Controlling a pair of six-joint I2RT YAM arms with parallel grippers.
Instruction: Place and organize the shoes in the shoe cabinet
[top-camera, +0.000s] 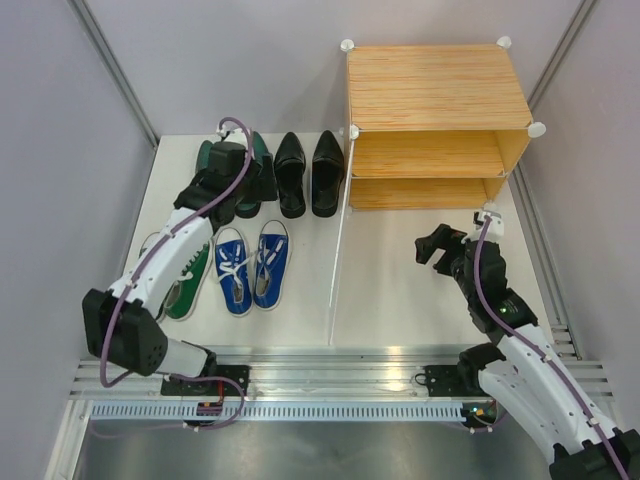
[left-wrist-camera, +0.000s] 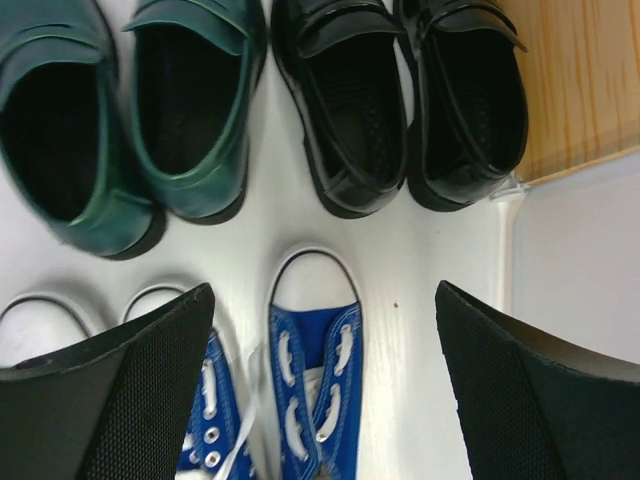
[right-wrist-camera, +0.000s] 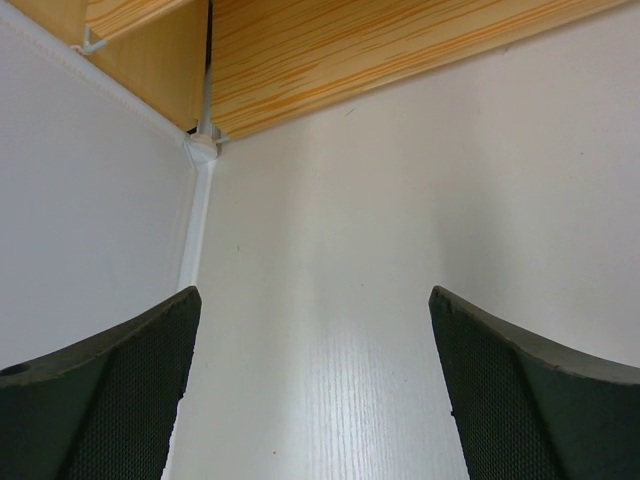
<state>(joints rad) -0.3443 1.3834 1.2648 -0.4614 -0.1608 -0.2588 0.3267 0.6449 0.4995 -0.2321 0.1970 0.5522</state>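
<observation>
Your shoe cabinet (top-camera: 437, 90) stands with its two open shelves facing the arms, and all four pairs sit on the table to its left, outside it. The black dress shoes (top-camera: 308, 175) lie just beside its left wall, the dark green shoes (top-camera: 255, 170) one place further left. Both pairs run lengthwise along that wall with toes toward the cabinet's back. In front of them the blue sneakers (top-camera: 252, 268) and the green white-toed sneakers (top-camera: 185, 275) lie on the same axis and point the same way, toes to the heels of the leather pairs. The cabinet's door panel (top-camera: 338, 270) stands swung out, between the shoes and the shelves. Your left gripper (left-wrist-camera: 325, 300) hangs spread and empty above the dark green pair. Your right gripper (right-wrist-camera: 315, 300) is spread and empty before the lower shelf.
</observation>
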